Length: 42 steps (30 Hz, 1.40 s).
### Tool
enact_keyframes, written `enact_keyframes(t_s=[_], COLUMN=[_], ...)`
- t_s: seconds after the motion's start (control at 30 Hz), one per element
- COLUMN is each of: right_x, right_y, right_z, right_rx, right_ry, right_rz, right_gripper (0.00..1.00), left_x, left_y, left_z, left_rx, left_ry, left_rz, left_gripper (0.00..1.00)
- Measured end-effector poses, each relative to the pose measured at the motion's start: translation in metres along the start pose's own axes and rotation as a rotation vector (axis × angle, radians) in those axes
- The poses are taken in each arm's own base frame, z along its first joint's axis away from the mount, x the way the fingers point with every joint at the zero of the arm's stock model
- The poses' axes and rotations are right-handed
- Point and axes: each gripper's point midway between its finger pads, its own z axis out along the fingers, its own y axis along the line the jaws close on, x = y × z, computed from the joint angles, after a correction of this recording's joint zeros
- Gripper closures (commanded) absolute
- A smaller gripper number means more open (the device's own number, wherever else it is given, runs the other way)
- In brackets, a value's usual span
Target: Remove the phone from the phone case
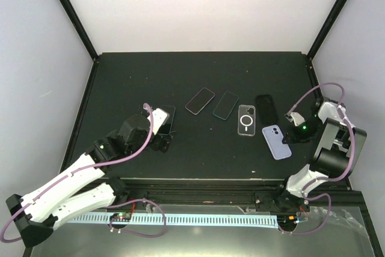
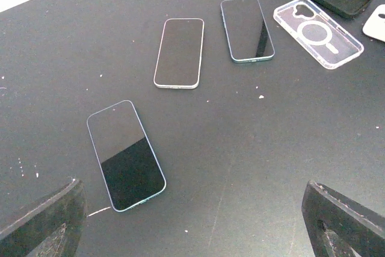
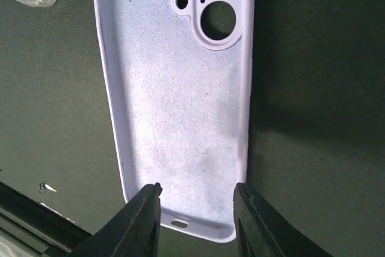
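Three bare phones lie screen-up on the black table: one [image 2: 125, 154] just ahead of my left gripper [image 2: 192, 227], a silver-edged one [image 2: 178, 52] and a blue-edged one [image 2: 246, 29] farther off. My left gripper is open wide and empty. An empty lavender case [image 3: 174, 88] lies inside-up, also seen in the top view [image 1: 277, 141]. My right gripper [image 3: 197, 197] is open and hovers over the case's near end, holding nothing. In the top view the left gripper [image 1: 162, 142] is left of centre and the right gripper [image 1: 290, 138] is at the right.
An empty clear case with a magnet ring [image 1: 246, 120] and an empty black case [image 1: 266, 109] lie between the phones and the lavender case. The table's front rail [image 3: 24, 209] runs close behind my right gripper. Black frame posts stand at the table's corners.
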Motion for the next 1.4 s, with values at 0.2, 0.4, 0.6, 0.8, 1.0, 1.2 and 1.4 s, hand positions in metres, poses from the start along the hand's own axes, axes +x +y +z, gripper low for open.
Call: enact_keyframes(t_s=[0.2,0.4,0.6,0.8,1.0,1.2,1.4], right_x=[-0.003,-0.015,-0.039,-0.073,-0.094,-0.106,-0.090], right_y=[0.002,0.020,0.074,0.160,0.184,0.151,0.148], right_z=[-0.022,-0.064,-0.102,-0.140,-0.183,-0.190,-0.193], right_rx=[0.084,0.151,0.204,0.203,0.163,0.254,0.273], right_ry=[-0.063,-0.201,-0.378,-0.687,-1.020,-1.141,-1.210], right_rz=[-0.063,-0.141,-0.307,-0.480,-0.409,-0.201,-0.163], right_gripper=[0.61,0.57,0.51,0.00,0.00,0.00,0.00], left_x=[0.002,0.002,0.001,-0.003,-0.008,-0.009,-0.008], left_y=[0.004,0.013,0.028,0.052,0.085,0.105,0.110], left_z=[0.004,0.005,0.004,-0.004,-0.026,-0.036,-0.038], left_rx=[-0.015,-0.045,-0.106,-0.206,-0.376,-0.480,-0.507], left_ry=[0.013,0.015,0.011,-0.032,-0.120,-0.151,-0.154], left_rz=[-0.007,-0.031,-0.073,-0.131,-0.210,-0.259,-0.270], left_gripper=[0.01,0.01,0.01,0.01,0.01,0.01,0.01])
